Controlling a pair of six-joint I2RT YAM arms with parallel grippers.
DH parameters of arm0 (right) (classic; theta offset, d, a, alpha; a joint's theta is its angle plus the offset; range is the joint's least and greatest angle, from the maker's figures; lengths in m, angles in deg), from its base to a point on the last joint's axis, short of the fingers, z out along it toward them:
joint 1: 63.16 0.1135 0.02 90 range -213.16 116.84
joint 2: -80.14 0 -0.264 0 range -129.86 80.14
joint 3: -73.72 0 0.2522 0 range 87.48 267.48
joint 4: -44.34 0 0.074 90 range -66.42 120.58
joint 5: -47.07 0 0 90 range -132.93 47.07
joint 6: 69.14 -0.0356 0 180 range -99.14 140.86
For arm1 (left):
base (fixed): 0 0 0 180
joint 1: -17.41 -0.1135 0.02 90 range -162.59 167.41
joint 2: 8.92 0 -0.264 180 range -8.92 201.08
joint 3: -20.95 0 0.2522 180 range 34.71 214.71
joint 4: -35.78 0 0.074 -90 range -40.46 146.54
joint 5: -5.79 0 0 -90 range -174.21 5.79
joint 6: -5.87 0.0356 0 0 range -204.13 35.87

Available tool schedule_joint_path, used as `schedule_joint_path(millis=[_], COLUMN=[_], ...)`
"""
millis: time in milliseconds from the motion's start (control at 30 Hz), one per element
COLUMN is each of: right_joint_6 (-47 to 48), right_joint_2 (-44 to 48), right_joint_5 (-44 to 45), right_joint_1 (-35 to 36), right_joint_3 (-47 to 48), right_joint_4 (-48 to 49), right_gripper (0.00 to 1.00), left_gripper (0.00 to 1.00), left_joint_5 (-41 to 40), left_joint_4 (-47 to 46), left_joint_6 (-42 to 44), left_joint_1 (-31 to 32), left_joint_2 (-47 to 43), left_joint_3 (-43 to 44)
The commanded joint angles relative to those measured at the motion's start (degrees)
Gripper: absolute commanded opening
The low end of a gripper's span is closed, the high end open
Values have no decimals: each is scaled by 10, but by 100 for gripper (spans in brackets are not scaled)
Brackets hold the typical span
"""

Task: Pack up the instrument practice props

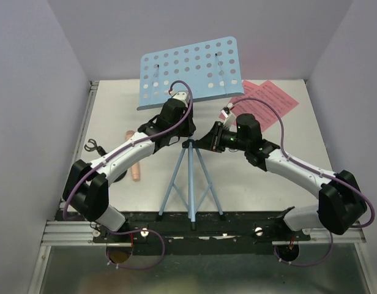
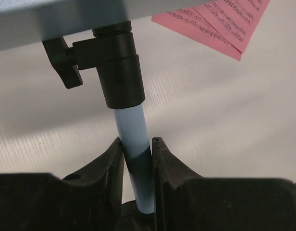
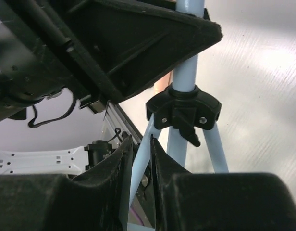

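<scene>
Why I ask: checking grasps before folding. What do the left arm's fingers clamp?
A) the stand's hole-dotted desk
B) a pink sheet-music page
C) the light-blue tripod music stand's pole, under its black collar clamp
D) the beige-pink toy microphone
C: in the left wrist view the left arm's fingers press both sides of the light-blue tripod music stand's pole just below the black collar clamp.

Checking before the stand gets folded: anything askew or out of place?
Nothing damaged or spilled. The music stand is tipped over, held up off the table; the two pink pages lie fanned crookedly on the table, and the toy microphone lies flat, partly under the left arm.
</scene>
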Motion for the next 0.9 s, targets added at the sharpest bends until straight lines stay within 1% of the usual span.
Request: schedule_joint_path(millis=[0, 133, 200, 300, 433, 500, 600, 733, 867], right_joint_6=[-7, 14, 36, 70, 113, 132, 151, 163, 175], right_joint_2=[-33, -36, -29, -14, 18, 35, 54, 67, 65], right_joint_5=[-2, 16, 44, 81, 131, 157, 174, 180, 185], right_joint_1=[1, 1, 1, 1, 1, 1, 1, 1, 0], right_joint_3=[-14, -19, -12, -5, -3, -5, -7, -11, -16], right_joint_4=[44, 43, 11, -29, -74, -91, -116, -121, -121], right_gripper=[1, 1, 0, 18, 46, 54, 57, 60, 67], left_gripper=[0, 0, 0, 0, 0, 0, 0, 0, 0], left_joint_5=[27, 25, 28, 31, 34, 36, 36, 44, 52], left_joint_4=[-65, -74, -75, -69, -69, -74, -86, -94, -94], left_joint_6=[32, 30, 32, 38, 42, 42, 38, 30, 31], left_joint_1=[8, 0, -6, -13, -22, -26, -30, -38, -46], left_joint_2=[-20, -6, 4, 31, 69, 87, 110, 140, 172], left_joint_3=[2, 5, 12, 36, 63, 73, 83, 97, 119])
